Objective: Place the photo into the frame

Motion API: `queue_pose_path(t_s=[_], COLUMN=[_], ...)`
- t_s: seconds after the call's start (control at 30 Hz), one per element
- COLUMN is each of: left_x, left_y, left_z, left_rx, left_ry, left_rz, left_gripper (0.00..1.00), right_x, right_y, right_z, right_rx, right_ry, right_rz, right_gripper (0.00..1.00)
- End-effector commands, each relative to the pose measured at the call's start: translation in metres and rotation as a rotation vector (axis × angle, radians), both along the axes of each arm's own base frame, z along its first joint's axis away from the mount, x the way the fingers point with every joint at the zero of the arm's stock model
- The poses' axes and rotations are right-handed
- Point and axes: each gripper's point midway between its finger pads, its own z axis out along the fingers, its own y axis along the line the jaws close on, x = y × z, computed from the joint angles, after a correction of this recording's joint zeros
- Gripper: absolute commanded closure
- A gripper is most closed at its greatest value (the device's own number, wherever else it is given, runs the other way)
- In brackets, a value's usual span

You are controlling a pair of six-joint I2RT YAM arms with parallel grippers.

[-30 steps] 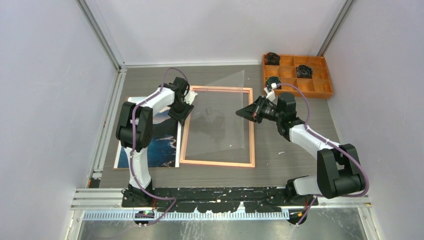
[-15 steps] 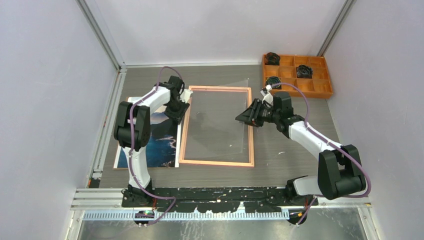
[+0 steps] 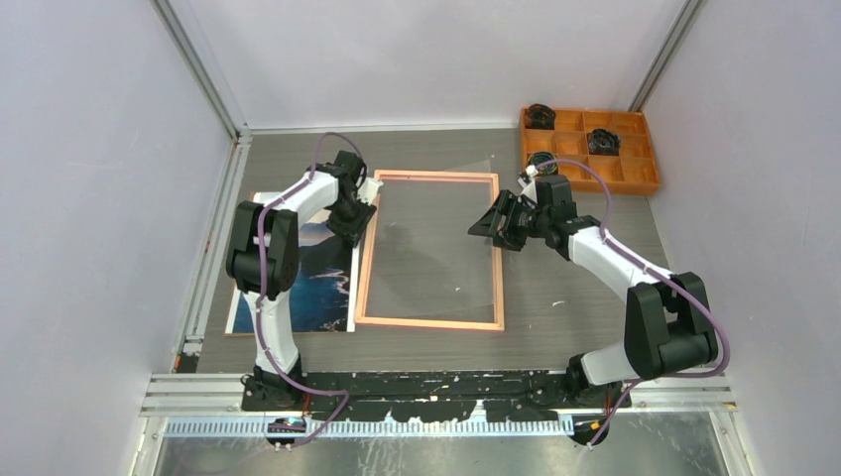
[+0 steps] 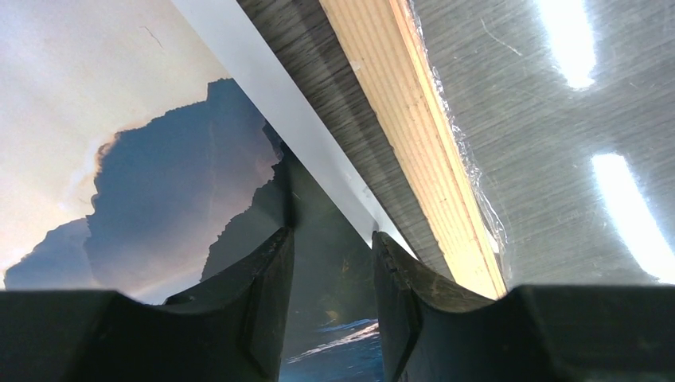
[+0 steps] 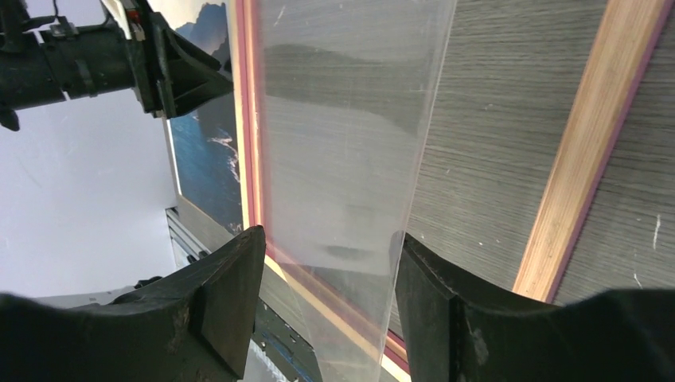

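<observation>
The frame (image 3: pixel 428 323) lies flat mid-table, its tan wood side (image 4: pixel 414 135) up. A clear plastic sheet (image 3: pixel 436 248) rests inside it. The photo (image 3: pixel 317 288), a blue seascape with dark mountains, lies flat just left of the frame. My left gripper (image 3: pixel 357 226) hovers open over the photo's right edge (image 4: pixel 159 159), with nothing between its fingers (image 4: pixel 271 302). My right gripper (image 3: pixel 486 226) is open at the frame's right bar (image 5: pixel 589 135). The sheet's edge (image 5: pixel 350 159) still runs between its wide-apart jaws, ungripped.
An orange compartment tray (image 3: pixel 645 183) holding dark coiled items stands at the back right. Grey walls close in on both sides, with a metal rail (image 3: pixel 213 248) along the table's left edge.
The right gripper went from shut to open and let go of the clear sheet, which is still tilted in the frame. The left gripper shifted slightly to the left.
</observation>
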Motion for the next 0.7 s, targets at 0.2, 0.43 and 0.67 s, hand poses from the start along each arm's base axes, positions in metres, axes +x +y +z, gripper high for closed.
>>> queue_pose_path(t_s=[0.2,0.43,0.67], left_x=[0.010,0.012,0.014], left_y=[-0.001,0.000,0.000], left_z=[0.016,0.016,0.017], left_rx=[-0.008,0.000,0.003], left_ry=[-0.048,-0.052,-0.058], left_rz=[-0.018,-0.021,-0.024], left_gripper=[0.58,0.59,0.59], right_x=[0.015,0.021,0.039], right_y=[0.006,0.014,0.011], right_z=[0.017,0.033,0.038], right_rx=[0.013,0.083,0.080], right_ry=[-0.084,-0.116,-0.171], right_rz=[0.028,0.039,0.005], right_gripper=[0.35,0.36,0.38])
